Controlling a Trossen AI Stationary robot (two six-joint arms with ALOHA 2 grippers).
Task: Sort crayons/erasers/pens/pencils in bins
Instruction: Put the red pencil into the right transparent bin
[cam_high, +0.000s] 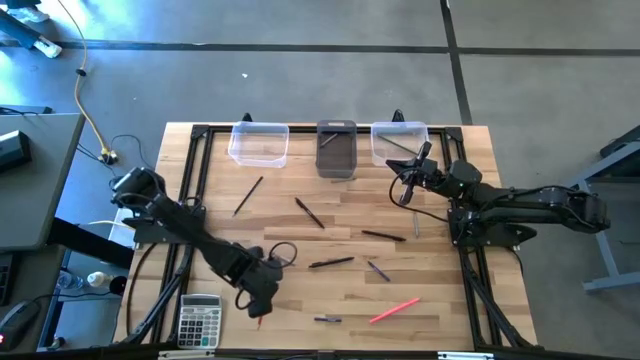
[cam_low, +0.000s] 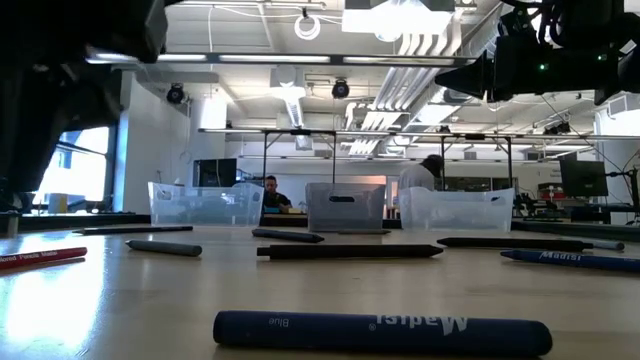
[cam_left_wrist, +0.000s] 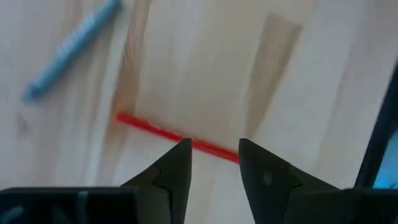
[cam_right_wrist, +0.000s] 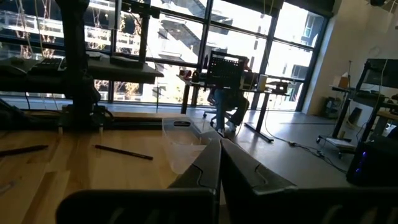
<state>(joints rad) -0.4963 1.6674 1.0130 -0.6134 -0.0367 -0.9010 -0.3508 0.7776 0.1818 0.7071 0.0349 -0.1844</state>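
My left gripper (cam_left_wrist: 214, 155) hangs open, pointing down, over the table's near left part (cam_high: 258, 303). A thin red stick (cam_left_wrist: 155, 130) lies flat on the wood just past its fingertips, and a blue crayon (cam_left_wrist: 71, 50) lies farther off. My right gripper (cam_right_wrist: 219, 158) is shut and empty, held level above the table beside the right clear bin (cam_high: 398, 141). The left clear bin (cam_high: 259, 143) and the dark bin (cam_high: 336, 150) stand in the same far row. Black sticks (cam_high: 331, 263) and a pink one (cam_high: 394, 311) lie scattered on the table.
A grey calculator (cam_high: 200, 320) lies at the near left corner, close to my left gripper. In the low view a blue crayon (cam_low: 380, 330) lies right at the near edge and a red one (cam_low: 40, 258) to its left. People sit in the room beyond.
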